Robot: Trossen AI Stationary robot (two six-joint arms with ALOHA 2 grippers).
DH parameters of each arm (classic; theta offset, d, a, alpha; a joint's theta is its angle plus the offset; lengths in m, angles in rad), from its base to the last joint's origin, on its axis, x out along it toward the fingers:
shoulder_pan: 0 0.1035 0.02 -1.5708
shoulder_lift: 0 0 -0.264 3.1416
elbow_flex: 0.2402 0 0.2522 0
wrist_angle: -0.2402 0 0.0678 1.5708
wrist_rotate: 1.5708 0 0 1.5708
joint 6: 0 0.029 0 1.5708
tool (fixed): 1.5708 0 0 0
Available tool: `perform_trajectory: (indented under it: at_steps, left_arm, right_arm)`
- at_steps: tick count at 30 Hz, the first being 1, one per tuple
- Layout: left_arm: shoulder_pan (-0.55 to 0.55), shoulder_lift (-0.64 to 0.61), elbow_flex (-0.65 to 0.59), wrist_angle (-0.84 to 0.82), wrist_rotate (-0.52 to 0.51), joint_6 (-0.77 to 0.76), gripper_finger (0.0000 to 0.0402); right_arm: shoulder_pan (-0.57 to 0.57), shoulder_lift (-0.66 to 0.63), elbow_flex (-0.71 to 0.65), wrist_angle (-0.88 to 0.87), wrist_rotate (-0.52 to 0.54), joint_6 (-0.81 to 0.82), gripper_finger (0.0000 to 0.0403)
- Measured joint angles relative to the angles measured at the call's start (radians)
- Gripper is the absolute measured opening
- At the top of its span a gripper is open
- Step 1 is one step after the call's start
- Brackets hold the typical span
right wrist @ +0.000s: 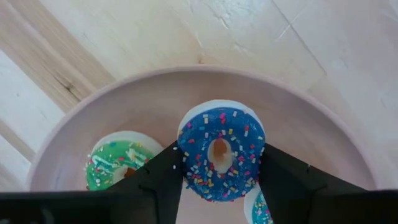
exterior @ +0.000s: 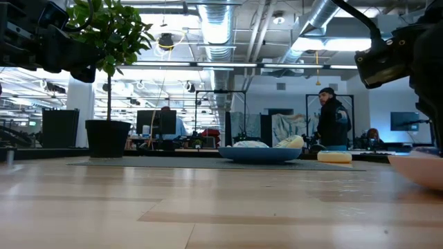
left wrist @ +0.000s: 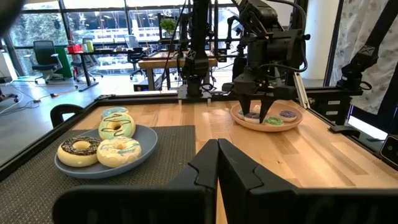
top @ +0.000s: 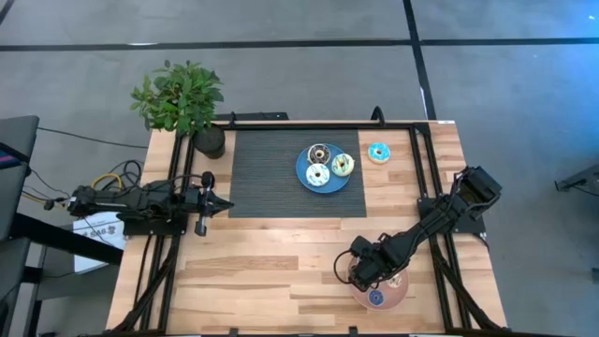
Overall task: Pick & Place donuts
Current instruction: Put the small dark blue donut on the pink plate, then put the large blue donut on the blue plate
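At least four donuts share the pink plate [right wrist: 298, 124], and the right gripper [right wrist: 219, 163] stands down among them, at about five o'clock on the table as seen from above. Its jaws are apart, astride the blue donut [right wrist: 214, 127], which lies flat in the plate. Each finger sits hard by the ring's flank, and I can't tell whether the pads actually touch the icing.

That closeness is my main worry. If I lift straight up with a pad grazing the blue donut, I'd expect it to tip or ride up the plate's wall.

The green donut [right wrist: 115, 163] lies just beside the blue one, at its nine o'clock and right under one finger. Any sideways drift on the way out could shove it. A third, turquoise-flecked donut [right wrist: 260, 208] peeks from behind the other finger, so that side is no safer.

The plate sits near the table's edge, so a hard knock might slide it.

Farther out, the blue plate [top: 301, 168] at one o'clock holds three donuts, and a lone turquoise donut [top: 378, 153] rests on bare wood beside it. The left gripper [top: 223, 201] waits closed at nine o'clock.
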Motion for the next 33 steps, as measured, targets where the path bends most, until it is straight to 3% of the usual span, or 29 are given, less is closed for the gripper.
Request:
perform_trajectory:
  at_steps: [12,33]
  left_arm:
    - [0.0,0.0,0.0,0.0,0.0,0.0,0.0]
    - [0.0,0.0,0.0,0.0,0.0,0.0,0.0]
  right_arm:
    - [0.0,-0.009,0.001,-0.003,-0.009,0.005,0.0247]
    - [-0.002,-0.213,0.002,-0.024,-0.032,0.142,0.0249]
